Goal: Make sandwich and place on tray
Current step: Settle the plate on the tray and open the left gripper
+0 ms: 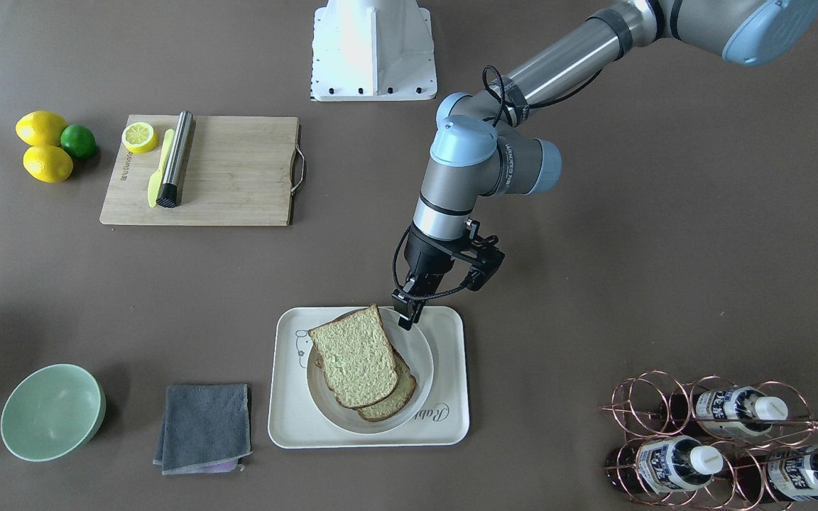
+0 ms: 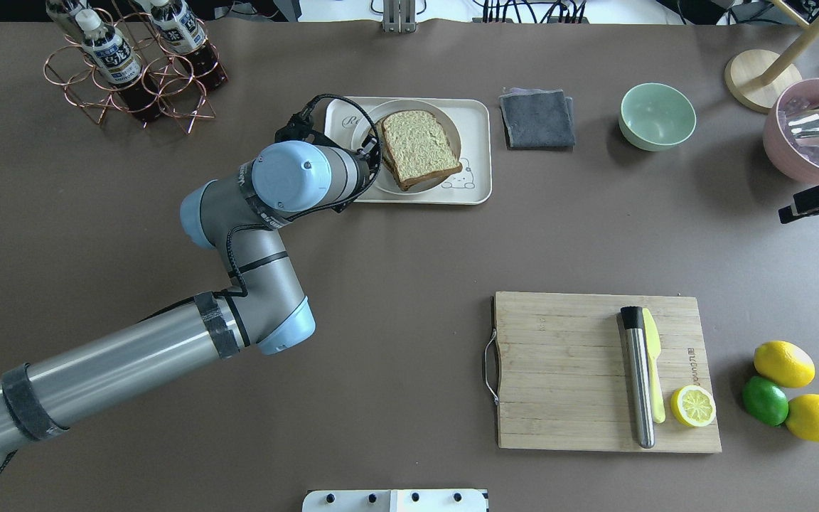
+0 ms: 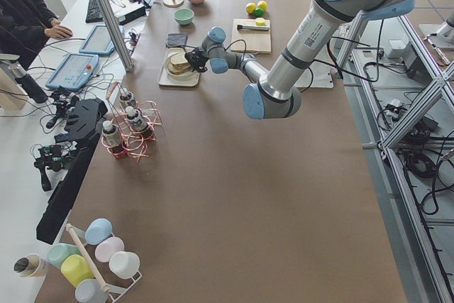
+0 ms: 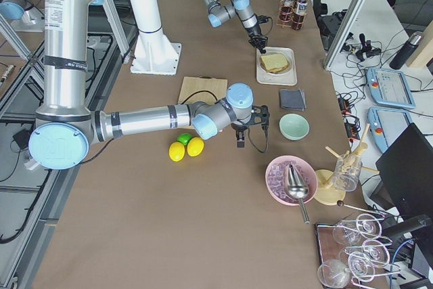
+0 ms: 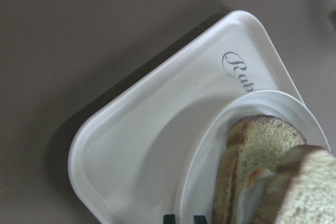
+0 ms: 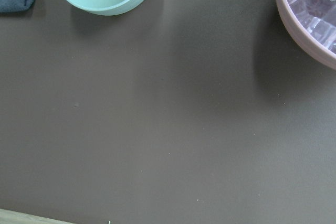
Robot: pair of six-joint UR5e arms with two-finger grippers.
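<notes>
The sandwich (image 1: 353,358) lies on a round white plate (image 1: 423,355), which stands on the cream tray (image 1: 288,426). The top slice sits askew over the lower one. In the left wrist view the white-and-orange egg (image 5: 254,182) shows between the slices (image 5: 262,150), above the tray (image 5: 157,129). My left gripper (image 1: 405,321) points down at the plate's rim on the robot's side, its fingertips (image 5: 169,217) close together on that rim. In the overhead view its wrist hides it; the sandwich (image 2: 418,146) shows there. My right gripper (image 2: 785,213) hovers open and empty, far from the tray (image 2: 477,142).
A grey cloth (image 2: 536,117) and a green bowl (image 2: 657,115) lie beside the tray. A copper bottle rack (image 2: 132,64) stands on its other side. The wooden cutting board (image 2: 566,370) holds a steel cylinder, a yellow knife and a half lemon. A pink bowl (image 2: 815,128) is near the right gripper.
</notes>
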